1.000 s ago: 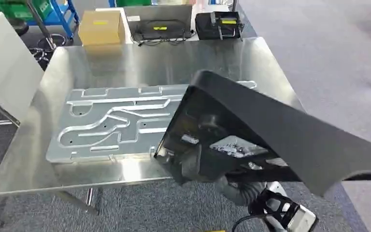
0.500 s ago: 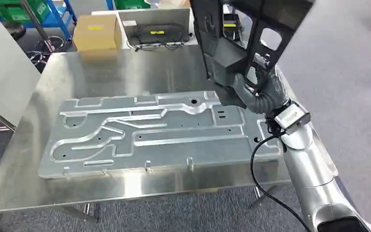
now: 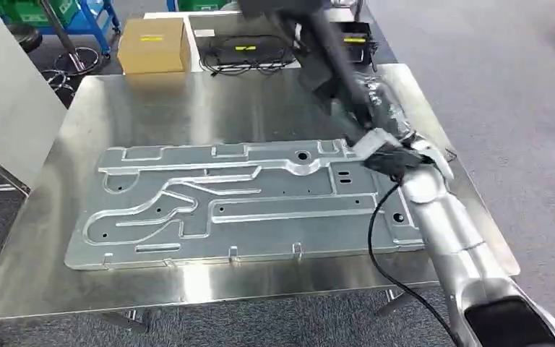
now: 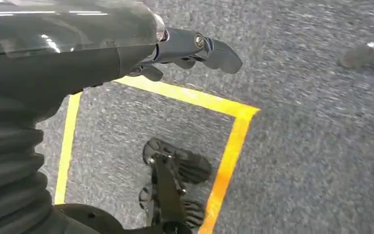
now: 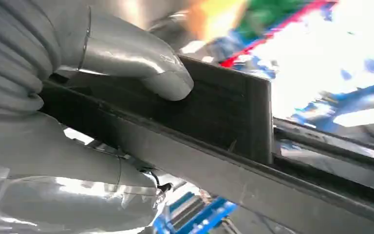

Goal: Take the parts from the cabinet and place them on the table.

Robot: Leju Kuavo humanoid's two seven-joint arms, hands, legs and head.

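My right hand (image 3: 378, 103) reaches out over the far right part of the steel table (image 3: 188, 101) and grips a black plastic part (image 3: 312, 45). The part is lifted above the table's far edge, blurred and cut off by the top of the head view. Up close, the thumb (image 5: 163, 78) presses on the black part (image 5: 224, 114). A large stamped metal plate (image 3: 246, 202) lies flat across the middle of the table. My left hand (image 4: 102, 44) hangs over grey carpet, holding nothing, its fingers (image 4: 214, 51) stretched out.
Beyond the table stand a cardboard box (image 3: 152, 45) and two black cases (image 3: 244, 48) (image 3: 352, 35). A white panel (image 3: 0, 101) stands off the table's left side. Yellow tape (image 4: 226, 156) marks the carpet below my left hand.
The right arm swung the black part up from near the table's front right and out over its far right side. The part now stands higher and farther away. The plate stayed put.
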